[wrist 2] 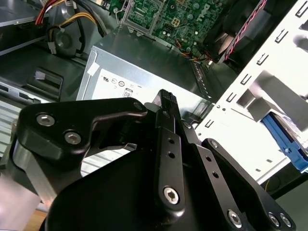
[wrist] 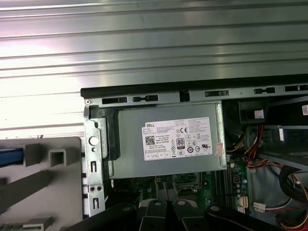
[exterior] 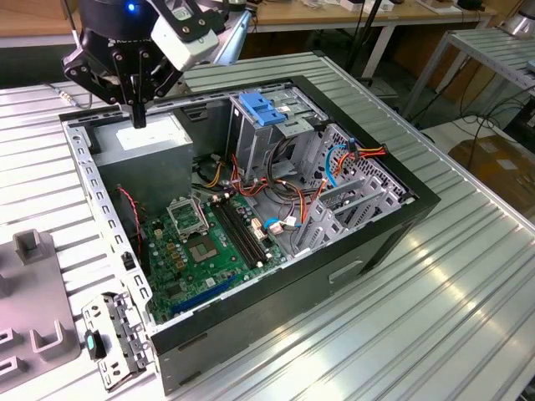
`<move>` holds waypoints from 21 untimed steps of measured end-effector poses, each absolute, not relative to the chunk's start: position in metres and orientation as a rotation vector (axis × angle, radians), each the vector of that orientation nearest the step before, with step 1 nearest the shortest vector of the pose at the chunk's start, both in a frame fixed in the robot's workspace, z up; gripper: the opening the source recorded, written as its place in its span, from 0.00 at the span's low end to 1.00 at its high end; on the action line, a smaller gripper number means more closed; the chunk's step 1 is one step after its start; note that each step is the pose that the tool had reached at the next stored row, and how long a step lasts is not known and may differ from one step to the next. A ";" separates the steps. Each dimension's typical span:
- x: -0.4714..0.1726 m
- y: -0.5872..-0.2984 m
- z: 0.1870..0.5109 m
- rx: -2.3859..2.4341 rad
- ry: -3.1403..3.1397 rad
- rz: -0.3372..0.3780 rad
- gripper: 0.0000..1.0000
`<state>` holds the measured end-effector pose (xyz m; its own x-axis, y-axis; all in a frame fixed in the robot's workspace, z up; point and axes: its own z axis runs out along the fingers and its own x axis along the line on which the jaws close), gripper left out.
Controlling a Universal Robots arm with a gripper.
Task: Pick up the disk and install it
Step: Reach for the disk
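Gripper [exterior: 138, 117] hung over the open computer case [exterior: 401, 209], at the far corner on the exterior view's left. Its tip pointed down at the large grey power-supply box [exterior: 146, 142] and stood just above the box's white-stickered top, apart from it as far as could be judged. In the exterior view and the second wrist view its two fingers were pressed together into one narrow black bar, with nothing between them, so it carried nothing and touched nothing. The disk [wrist: 9, 156] had not been picked up. It lay outside the case, showing as a blue strip of carrier seated in the grey slotted fixture [wrist: 53, 163] on the ribbed metal table [exterior: 468, 276], beyond the case's perforated side wall [exterior: 100, 200]. From the gripper, then, the disk lay toward the exterior view's left and nearer the camera, across that wall and lower than the tip. So little of it showed that its long axis could not be judged, nor which face was up. The tall metal bay with its light-blue bracket [exterior: 261, 109] stood on the gripper's other side, toward the exterior view's right, on the far side of the case, with the motherboard [exterior: 201, 242] nearer the camera.
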<state>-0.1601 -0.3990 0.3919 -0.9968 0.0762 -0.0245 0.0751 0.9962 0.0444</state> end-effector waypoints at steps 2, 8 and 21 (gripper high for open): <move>-0.162 -0.399 0.392 0.118 3.112 0.068 0.11; -0.166 -0.399 0.392 0.118 3.112 0.068 0.11; -0.173 -0.399 0.391 0.118 3.112 0.068 0.11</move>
<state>-0.1728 -0.3989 0.3911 -0.9968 0.0762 -0.0245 0.0750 0.9962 0.0444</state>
